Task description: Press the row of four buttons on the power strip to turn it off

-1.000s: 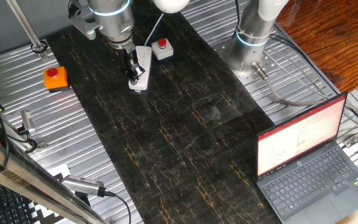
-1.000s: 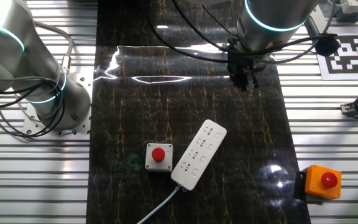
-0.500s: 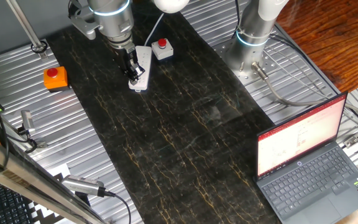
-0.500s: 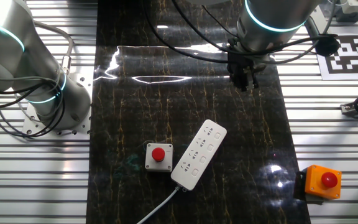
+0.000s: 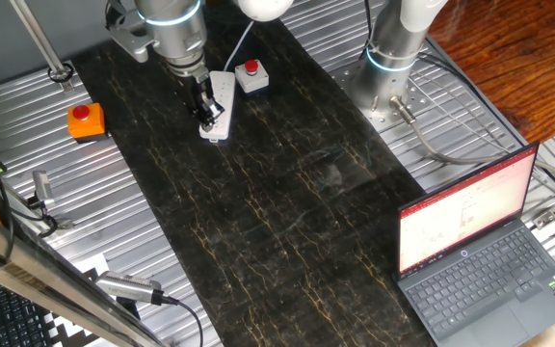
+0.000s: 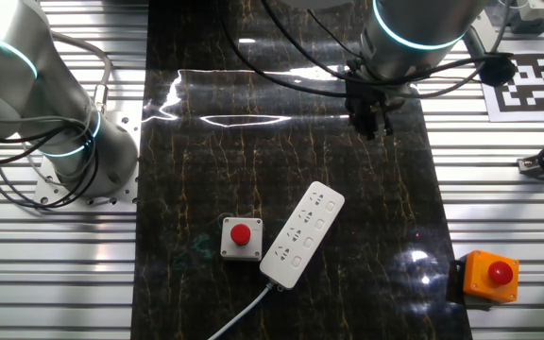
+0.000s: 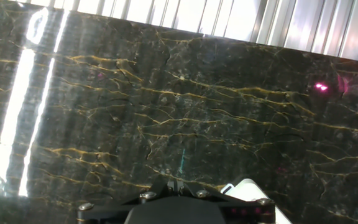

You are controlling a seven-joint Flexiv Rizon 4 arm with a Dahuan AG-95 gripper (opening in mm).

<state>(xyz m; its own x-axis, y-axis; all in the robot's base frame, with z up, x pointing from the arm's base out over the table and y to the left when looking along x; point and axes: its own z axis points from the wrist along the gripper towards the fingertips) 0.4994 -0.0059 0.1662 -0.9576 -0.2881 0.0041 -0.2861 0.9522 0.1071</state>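
Note:
The white power strip [image 6: 302, 234] lies slantwise on the dark marbled mat, its cord running off the near edge in the other fixed view. The four buttons [image 6: 314, 231] form a line along its right side. My gripper [image 6: 371, 121] hangs over the mat beyond the strip's cord-free end, apart from it. From one fixed view the gripper [image 5: 206, 113] overlaps the power strip [image 5: 222, 96] at that end. The hand view shows my fingertips [image 7: 171, 186] touching each other, holding nothing, with a rounded corner of the power strip [image 7: 248, 187] at the lower right.
A small white box with a red round button [image 6: 241, 236] sits just left of the strip. An orange box with a red button [image 6: 488, 274] stands on the ribbed metal at the right. A second arm's base [image 6: 78, 151] is at the left, and an open laptop [image 5: 480, 246] sits nearby.

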